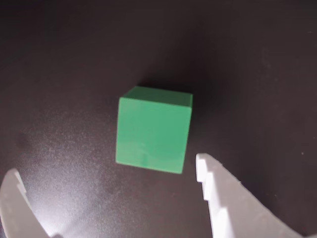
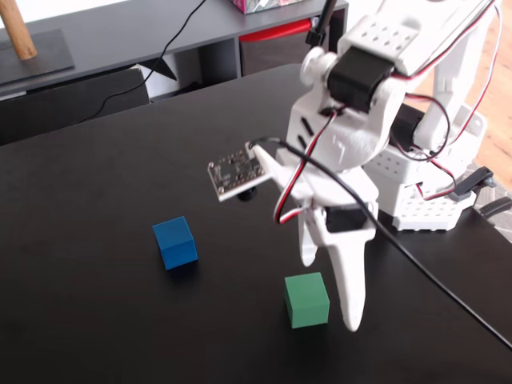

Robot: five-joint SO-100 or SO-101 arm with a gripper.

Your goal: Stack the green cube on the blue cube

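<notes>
Two small matte cubes are sitting on the black tabletop (image 2: pixel 96 200) in the fixed view. The bright-blue plain-faced cube (image 2: pixel 175 242) is resting left of centre, and the mid-green plain-faced cube (image 2: pixel 306 300) is lying to its right and nearer the camera, well apart from it. The white two-finger gripper (image 2: pixel 331 292) is pointing downward just right of the green cube, its jaws spread apart and holding nothing; one finger is hanging just beyond the cube's far side and the longer finger is reaching down beside its right face. Neither finger is touching the cube.

In the wrist view, the green cube (image 1: pixel 153 131) is sitting on the dark surface near the middle of the picture. The gripper (image 1: pixel 106 171) is showing wide open, one white fingertip (image 1: pixel 12 186) at the lower left edge and the other at the lower right, just below the cube's corner. The blue cube is out of this view.
</notes>
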